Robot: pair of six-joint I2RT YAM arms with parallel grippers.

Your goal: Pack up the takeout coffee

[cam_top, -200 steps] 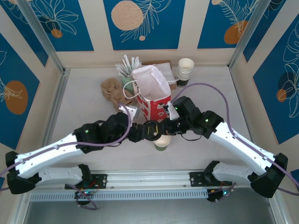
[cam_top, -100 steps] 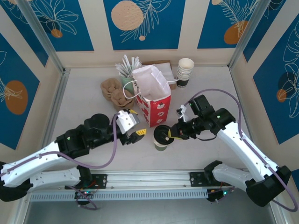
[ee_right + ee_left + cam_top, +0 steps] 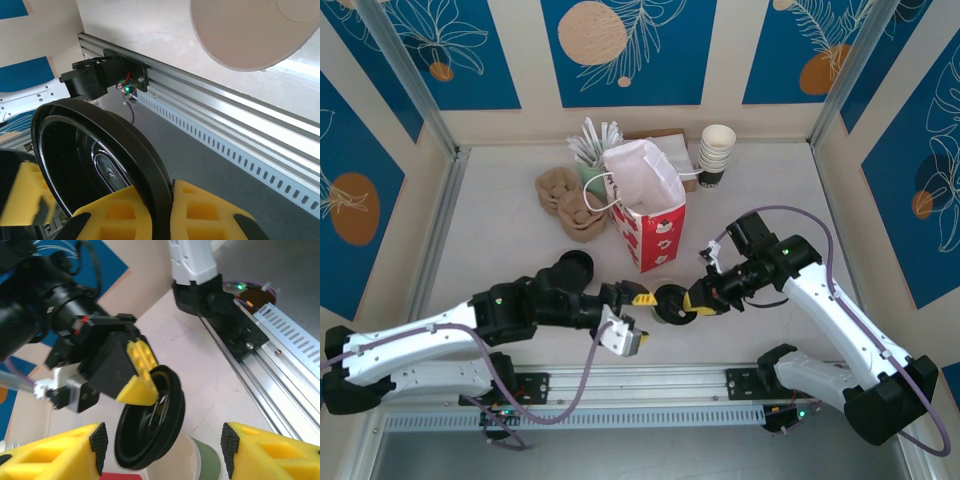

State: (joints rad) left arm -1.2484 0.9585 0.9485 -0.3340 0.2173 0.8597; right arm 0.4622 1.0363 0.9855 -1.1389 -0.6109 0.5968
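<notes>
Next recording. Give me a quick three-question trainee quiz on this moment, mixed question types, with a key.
1. True or false: the black lid sits flat on the cup.
2. Multiple choice: what does the right gripper hold in its jaws? A) the lid's rim B) the cup's wall C) nothing
3. Fill in: the left gripper has its jaws ____.
Key: 1 false (it is tilted, above the cup); 2 A; 3 open.
</notes>
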